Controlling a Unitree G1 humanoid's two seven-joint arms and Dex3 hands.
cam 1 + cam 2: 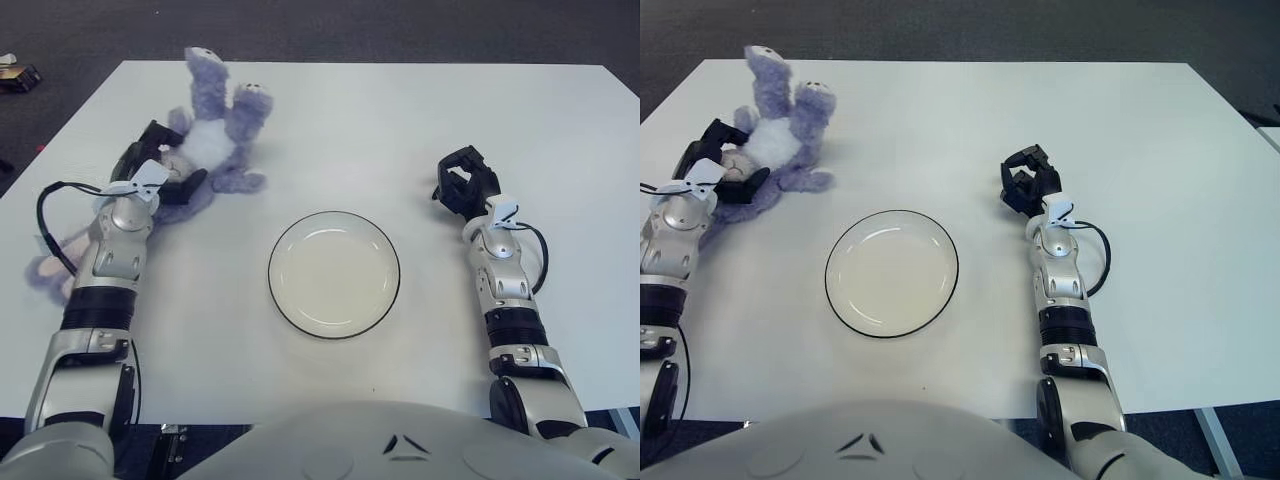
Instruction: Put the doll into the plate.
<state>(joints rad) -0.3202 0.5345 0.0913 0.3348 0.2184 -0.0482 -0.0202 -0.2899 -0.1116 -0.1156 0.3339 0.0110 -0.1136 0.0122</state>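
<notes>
A purple and white plush doll (215,135) is held at the left of the white table (400,120), its legs pointing away from me. My left hand (160,172) is shut on the doll's head. One long ear (45,268) trails down beside my left forearm. A white plate (333,273) with a dark rim sits at the table's middle, to the right of and nearer than the doll. My right hand (462,186) shows right of the plate, fingers curled, holding nothing.
The table's far edge borders dark carpet. A small object (15,75) lies on the floor beyond the far left corner. My right arm's cable (537,255) loops beside the forearm.
</notes>
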